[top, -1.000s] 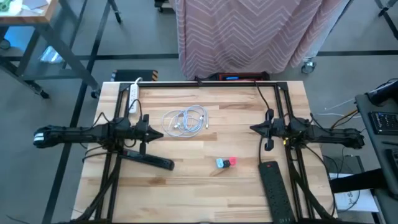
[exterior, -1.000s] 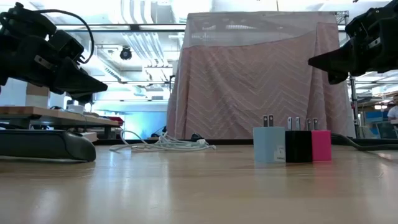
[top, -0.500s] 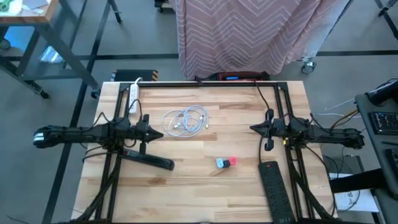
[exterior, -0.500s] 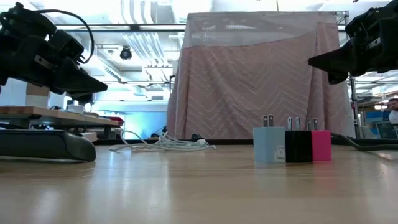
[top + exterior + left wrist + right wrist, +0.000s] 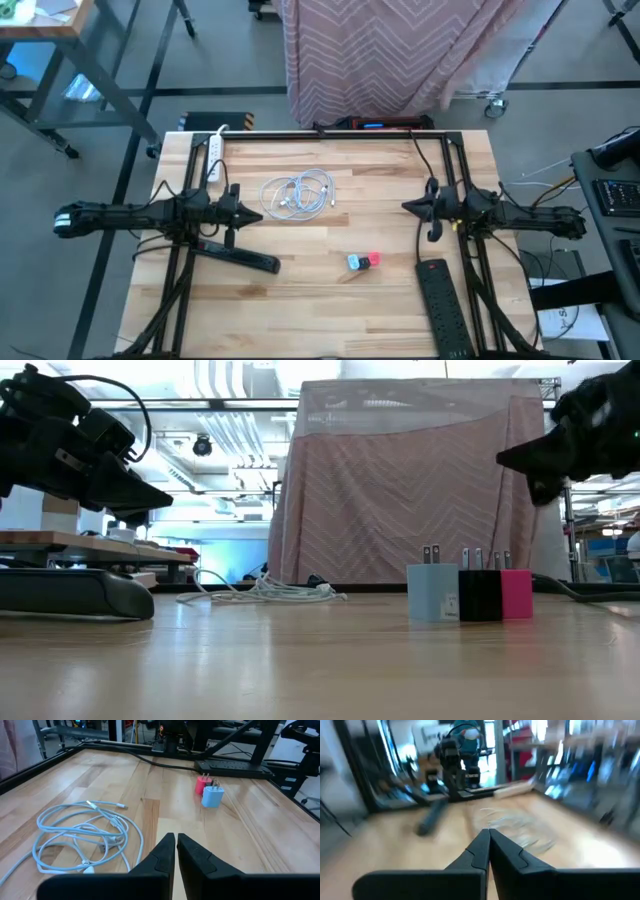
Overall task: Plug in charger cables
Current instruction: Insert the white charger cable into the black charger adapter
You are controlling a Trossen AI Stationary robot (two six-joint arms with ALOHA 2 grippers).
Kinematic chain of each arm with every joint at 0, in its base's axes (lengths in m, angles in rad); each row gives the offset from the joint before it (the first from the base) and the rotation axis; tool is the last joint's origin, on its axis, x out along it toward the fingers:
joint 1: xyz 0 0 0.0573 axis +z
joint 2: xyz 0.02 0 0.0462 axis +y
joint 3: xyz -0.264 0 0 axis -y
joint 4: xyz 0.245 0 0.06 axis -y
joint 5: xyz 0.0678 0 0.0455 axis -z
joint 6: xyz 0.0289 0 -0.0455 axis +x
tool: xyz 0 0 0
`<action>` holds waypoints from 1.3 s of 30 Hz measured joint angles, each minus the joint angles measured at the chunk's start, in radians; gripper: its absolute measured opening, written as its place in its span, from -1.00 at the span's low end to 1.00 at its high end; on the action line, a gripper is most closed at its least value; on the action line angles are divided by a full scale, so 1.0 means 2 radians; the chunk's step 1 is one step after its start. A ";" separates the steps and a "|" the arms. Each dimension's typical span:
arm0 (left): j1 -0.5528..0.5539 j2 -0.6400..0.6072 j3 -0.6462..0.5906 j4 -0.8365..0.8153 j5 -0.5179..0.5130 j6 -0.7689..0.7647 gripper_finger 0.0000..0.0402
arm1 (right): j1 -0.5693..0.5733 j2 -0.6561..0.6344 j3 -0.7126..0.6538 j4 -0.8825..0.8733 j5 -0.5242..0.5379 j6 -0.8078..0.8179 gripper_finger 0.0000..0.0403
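Note:
The charger cables (image 5: 297,194) lie as a loose coil of thin white cords on the far middle of the table; the coil also shows in the left wrist view (image 5: 85,837) and the low view (image 5: 262,591). A light blue plug block (image 5: 353,262) and a red-pink one (image 5: 373,260) stand side by side nearer the front, prongs up, with a black block (image 5: 480,595) between them. My left gripper (image 5: 258,214) hovers shut just left of the coil, above the table. My right gripper (image 5: 405,207) hovers shut to the right, pointing toward the middle.
A black power strip (image 5: 238,255) lies under my left arm and another (image 5: 443,305) at the front right. A white power strip (image 5: 214,157) lies at the far left corner. A black cord (image 5: 430,160) runs along the right side. A pink-draped object (image 5: 400,50) stands beyond the far edge.

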 joint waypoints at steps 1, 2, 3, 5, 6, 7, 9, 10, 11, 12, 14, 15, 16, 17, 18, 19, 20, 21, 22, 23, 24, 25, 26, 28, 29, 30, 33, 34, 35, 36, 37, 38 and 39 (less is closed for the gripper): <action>0.000 0.000 0.000 0.000 0.000 0.000 -0.96 | 0.000 0.000 0.000 -0.001 -0.007 0.066 -1.00; 0.000 0.000 0.000 0.000 0.000 0.000 -0.96 | 0.000 0.000 0.000 0.000 -0.003 0.112 -1.00; 0.000 0.000 0.000 0.000 0.000 0.000 -0.96 | 0.000 0.000 0.000 0.007 0.020 0.134 -1.00; 0.000 0.000 0.000 0.000 0.000 0.000 -0.96 | -0.001 0.003 0.000 0.019 0.079 0.144 -1.00; 0.000 0.000 0.000 0.000 0.000 0.000 -0.96 | -0.001 0.002 0.000 0.017 0.101 0.145 -1.00; 0.000 0.000 0.000 0.000 0.000 0.000 -0.96 | -0.001 0.001 0.000 0.018 0.112 0.146 -1.00; 0.000 0.000 0.000 0.000 0.000 0.000 -0.96 | -0.001 0.000 0.000 0.020 0.117 0.157 -1.00; 0.000 0.000 0.000 0.000 0.000 0.000 -0.96 | -0.001 0.000 0.000 0.020 0.116 0.160 -1.00; 0.000 0.000 0.000 0.000 0.000 0.000 -0.96 | -0.001 0.000 0.000 0.019 0.116 0.160 -1.00; 0.000 0.000 0.000 0.000 0.000 0.000 -0.96 | -0.001 0.000 0.000 0.020 0.116 0.160 -1.00; 0.000 0.000 0.000 0.000 0.000 0.000 -0.96 | -0.001 0.000 0.000 0.026 0.116 0.146 -1.00; 0.000 0.000 0.000 0.001 0.000 0.000 -0.96 | -0.001 0.000 0.000 0.035 0.116 0.136 -1.00; 0.000 0.000 0.000 0.001 0.000 0.000 -0.96 | -0.001 0.001 0.000 0.043 0.116 0.134 -1.00; 0.000 0.000 0.000 0.001 0.000 0.000 -0.96 | 0.000 0.003 0.000 0.046 0.115 0.135 -1.00; 0.000 0.000 0.000 0.001 0.000 0.000 -0.96 | 0.001 0.005 0.000 0.049 0.110 0.134 -1.00; 0.000 0.000 0.000 0.001 0.000 0.000 -0.96 | 0.004 0.011 0.000 0.052 0.095 0.131 -1.00; 0.000 0.000 0.000 0.001 0.000 0.000 -0.96 | 0.006 0.019 0.000 0.059 0.074 0.128 -1.00; 0.000 0.000 0.000 0.001 0.000 0.000 -0.96 | 0.009 0.029 0.000 0.065 0.056 0.126 -1.00; 0.000 0.000 0.000 0.001 0.000 0.000 -0.96 | 0.013 0.040 0.000 0.075 0.041 0.126 -1.00; 0.000 0.000 0.000 0.001 0.000 0.000 -0.96 | 0.018 0.054 0.000 0.090 0.033 0.126 -1.00; 0.000 0.000 0.000 0.001 0.000 0.000 -0.96 | 0.024 0.070 0.000 0.104 0.031 0.126 -1.00; 0.000 0.000 0.000 0.001 0.000 0.000 -0.96 | 0.031 0.088 0.000 0.117 0.031 0.125 -1.00; 0.000 0.000 0.000 0.001 0.000 0.000 -0.96 | 0.038 0.107 0.000 0.133 0.033 0.124 -1.00; 0.000 0.000 0.000 0.001 0.000 0.000 -0.96 | 0.053 0.152 0.000 0.172 0.038 0.119 -1.00; 0.000 0.000 0.000 0.001 0.000 0.000 -0.96 | 0.060 0.176 0.000 0.190 0.041 0.118 -1.00; 0.000 0.000 0.000 0.001 0.000 0.000 -0.96 | 0.068 0.199 0.000 0.211 0.043 0.118 -1.00; 0.000 0.000 0.000 0.001 0.000 0.000 -0.96 | 0.091 0.269 0.000 0.283 0.072 0.122 -1.00; 0.000 0.000 0.000 0.001 0.000 0.000 -0.96 | 0.098 0.292 0.000 0.310 0.091 0.131 -1.00; 0.000 0.000 0.000 0.000 0.000 0.000 -0.96 | 0.103 0.315 0.000 0.344 0.113 0.139 -1.00; 0.000 0.000 0.000 0.000 0.000 0.000 -0.96 | 0.107 0.337 0.000 0.379 0.132 0.146 -1.00; 0.000 0.000 0.000 0.000 0.000 0.000 -0.96 | 0.110 0.360 0.000 0.415 0.149 0.147 -1.00; 0.000 0.000 0.000 0.000 0.000 0.000 -0.96 | 0.112 0.380 0.000 0.457 0.163 0.146 -1.00; 0.000 0.000 0.000 0.000 0.000 0.000 -0.96 | 0.112 0.402 0.000 0.497 0.174 0.140 -1.00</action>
